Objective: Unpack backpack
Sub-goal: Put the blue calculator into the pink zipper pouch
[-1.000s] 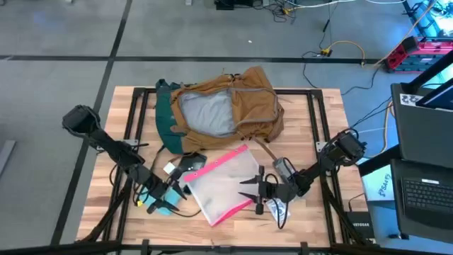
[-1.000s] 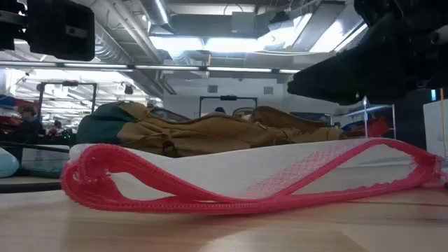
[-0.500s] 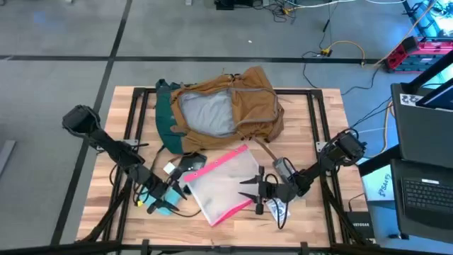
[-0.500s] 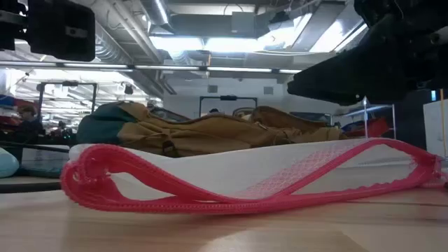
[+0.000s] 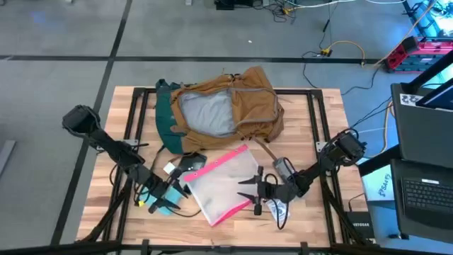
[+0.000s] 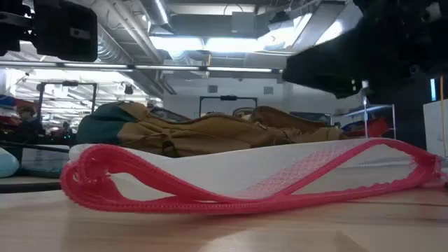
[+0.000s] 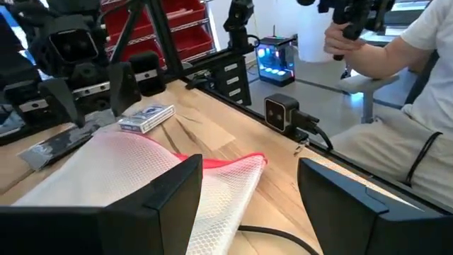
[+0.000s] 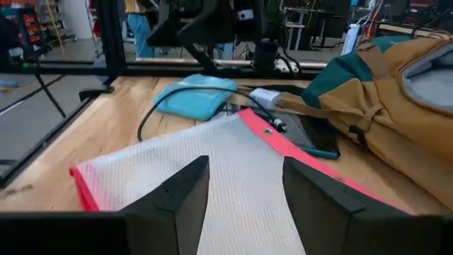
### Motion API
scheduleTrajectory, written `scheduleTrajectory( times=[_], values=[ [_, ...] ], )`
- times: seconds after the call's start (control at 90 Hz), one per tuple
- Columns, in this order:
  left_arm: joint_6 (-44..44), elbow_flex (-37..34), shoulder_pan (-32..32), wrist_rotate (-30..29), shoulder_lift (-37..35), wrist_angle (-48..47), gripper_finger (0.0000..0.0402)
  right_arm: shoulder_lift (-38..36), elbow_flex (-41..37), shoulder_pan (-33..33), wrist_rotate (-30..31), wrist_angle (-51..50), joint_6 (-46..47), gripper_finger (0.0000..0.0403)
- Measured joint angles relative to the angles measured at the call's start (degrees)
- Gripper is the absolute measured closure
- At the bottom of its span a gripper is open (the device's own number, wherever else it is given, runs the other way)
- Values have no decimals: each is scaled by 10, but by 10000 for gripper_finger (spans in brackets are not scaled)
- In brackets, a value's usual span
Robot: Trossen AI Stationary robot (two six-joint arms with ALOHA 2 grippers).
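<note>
- Right tool (image 5: 249,188): seen in the high view at the near right of the counter (image 5: 318,127), fingers spread wide, nothing held. In the right wrist view the two dark fingers (image 8: 177,191) stand apart just over the near corner of the pouch.
- Left tool (image 5: 164,200): placed at the near left of the counter, jaws parted, nothing gripped. In the left wrist view the gap between its fingers (image 7: 170,198) frames the pink edge of the pouch.
- Clear pink-edged zip pouch (image 5: 223,184): laid flat between the two tools, already outside the bag, its long axis running diagonally from near left to far right.
- Blue cloth item (image 8: 195,95): lying beside a dark cable (image 8: 152,113), close to the left tool.
- Dark flat device (image 8: 315,134): lying between the pouch and the bag.
- Small printed box (image 7: 147,118): on the counter near the right arm.
- Backpack (image 5: 223,110): lying at the far centre of the counter, opening upward, grey lining exposed. It lies beyond both tools, with the pouch between. Its long axis runs across the counter, teal base toward the left arm's side.
- Judged: either arm must pass forward over or past the pouch to reach the opening; the right tool appears slightly nearer the open mouth.
- A seated person (image 7: 396,64) is noted beyond the counter edge.
</note>
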Motion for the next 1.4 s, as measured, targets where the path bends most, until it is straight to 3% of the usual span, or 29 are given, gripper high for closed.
scheduleTrajectory(
  times=[0.322,0.622,0.789,0.922,1.067,1.289,1.4],
  values=[
    [-6,0,0,9,0,0,185,0,50,-13,42,-24,-24,237],
    [-52,0,0,10,0,-24,185,0,56,-31,32,-93,70,237],
    [-52,6,0,11,0,-48,185,0,56,-30,32,-105,77,237],
    [-97,48,-7,33,-16,-211,185,0,56,-30,32,-108,77,237],
    [-162,121,-27,-2,-23,-437,185,0,56,-30,32,-110,88,237],
    [-217,238,-87,-3,-24,-629,185,0,56,-30,32,-118,101,237],
    [-287,272,-122,-13,-24,-720,185,0,56,-30,32,-128,107,237]
  ],
)
